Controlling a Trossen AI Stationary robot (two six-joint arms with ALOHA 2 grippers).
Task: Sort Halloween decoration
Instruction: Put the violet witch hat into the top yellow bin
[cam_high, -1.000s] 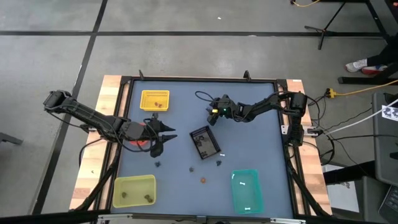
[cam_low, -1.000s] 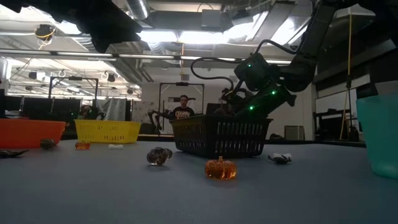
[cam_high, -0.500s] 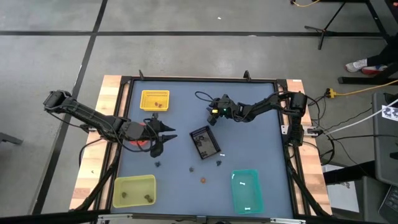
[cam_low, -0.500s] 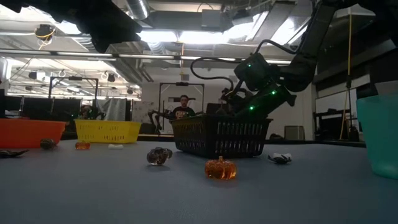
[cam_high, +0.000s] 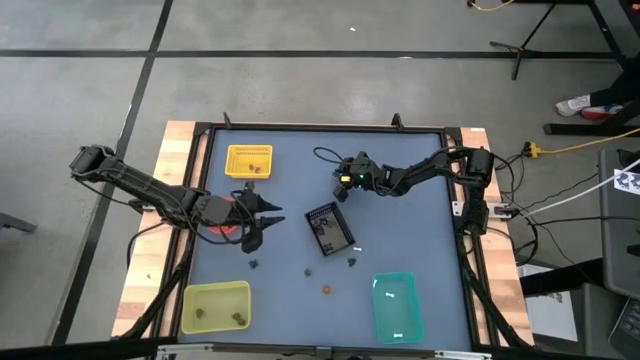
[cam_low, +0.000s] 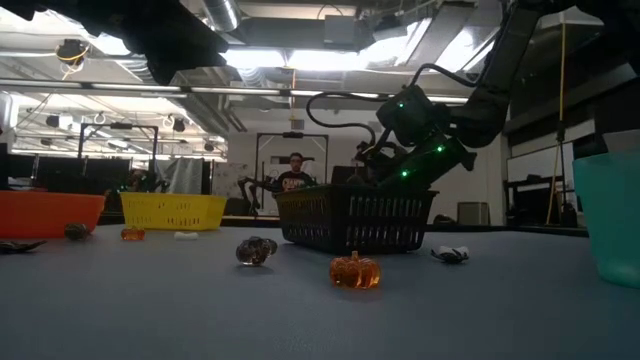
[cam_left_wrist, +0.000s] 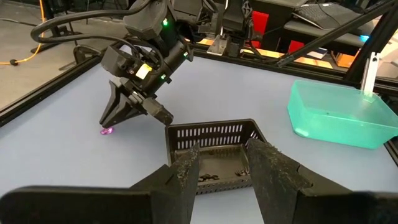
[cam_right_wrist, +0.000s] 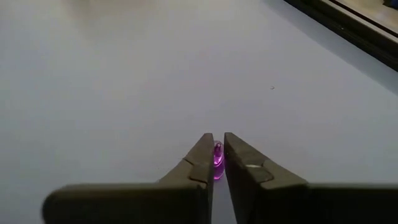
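Nothing visibly shifted; my right gripper (cam_right_wrist: 217, 155) is nipped onto a tiny purple trinket (cam_right_wrist: 218, 155) mid-table. Light, slick: pinch its middle. Left gripper (cam_left_wrist: 224, 163) half-open, empty.

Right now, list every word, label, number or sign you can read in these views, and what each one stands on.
None can be read on the table, the trinkets or the containers.
Black-and-white marker on equipment beside the table: a pattern, no text.
Person's dark shirt behind the table: print too small to read.
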